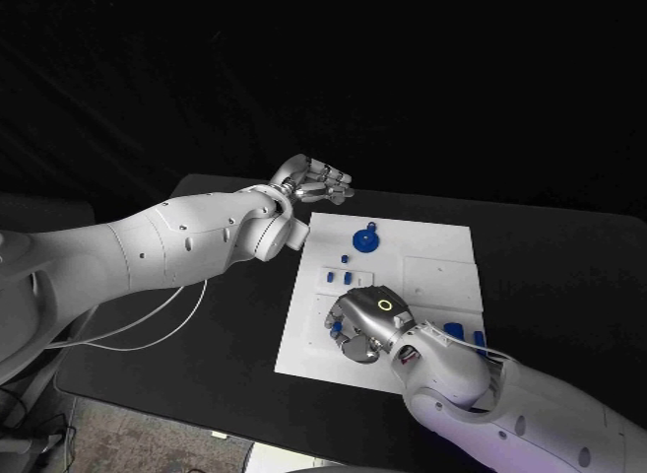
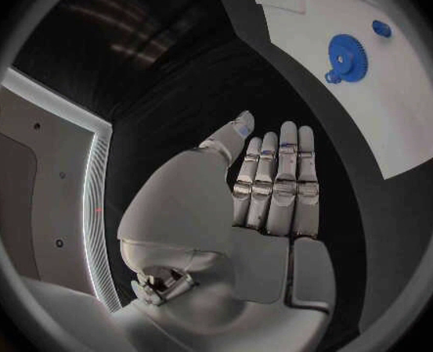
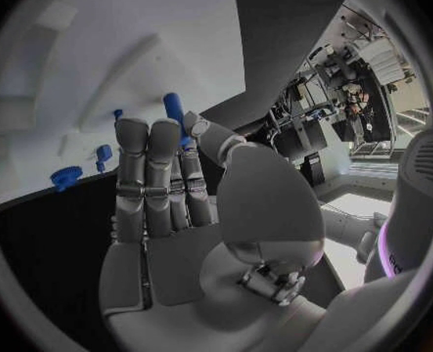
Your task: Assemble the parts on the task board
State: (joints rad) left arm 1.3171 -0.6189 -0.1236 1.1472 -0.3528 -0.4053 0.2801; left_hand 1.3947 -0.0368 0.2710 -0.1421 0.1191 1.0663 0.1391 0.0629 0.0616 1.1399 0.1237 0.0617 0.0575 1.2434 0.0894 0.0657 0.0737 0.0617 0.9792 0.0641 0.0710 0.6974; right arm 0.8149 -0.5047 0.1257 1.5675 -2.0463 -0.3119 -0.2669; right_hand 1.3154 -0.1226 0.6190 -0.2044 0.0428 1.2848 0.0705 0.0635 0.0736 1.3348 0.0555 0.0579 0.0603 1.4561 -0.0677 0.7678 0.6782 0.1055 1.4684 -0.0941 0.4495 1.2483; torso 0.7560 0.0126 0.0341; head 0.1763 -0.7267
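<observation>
The white task board (image 1: 437,266) lies in the middle of the black table. A blue gear (image 1: 364,239) stands near its far left corner, also seen as the blue gear (image 2: 345,55) in the left wrist view. My left hand (image 1: 312,182) hovers beyond that corner, flat and holding nothing, its fingers (image 2: 275,180) straight and side by side. My right hand (image 1: 363,320) is low over the board's near left part. There a blue peg (image 3: 174,108) sits pinched between its thumb and a finger (image 3: 162,145).
Small blue parts (image 1: 345,259) stand in the board's left column, and two more blue pieces (image 1: 458,330) lie near its right edge by my right forearm. Other blue pieces (image 3: 103,153) lie past the right hand's fingertips. Black table (image 1: 579,266) surrounds the board.
</observation>
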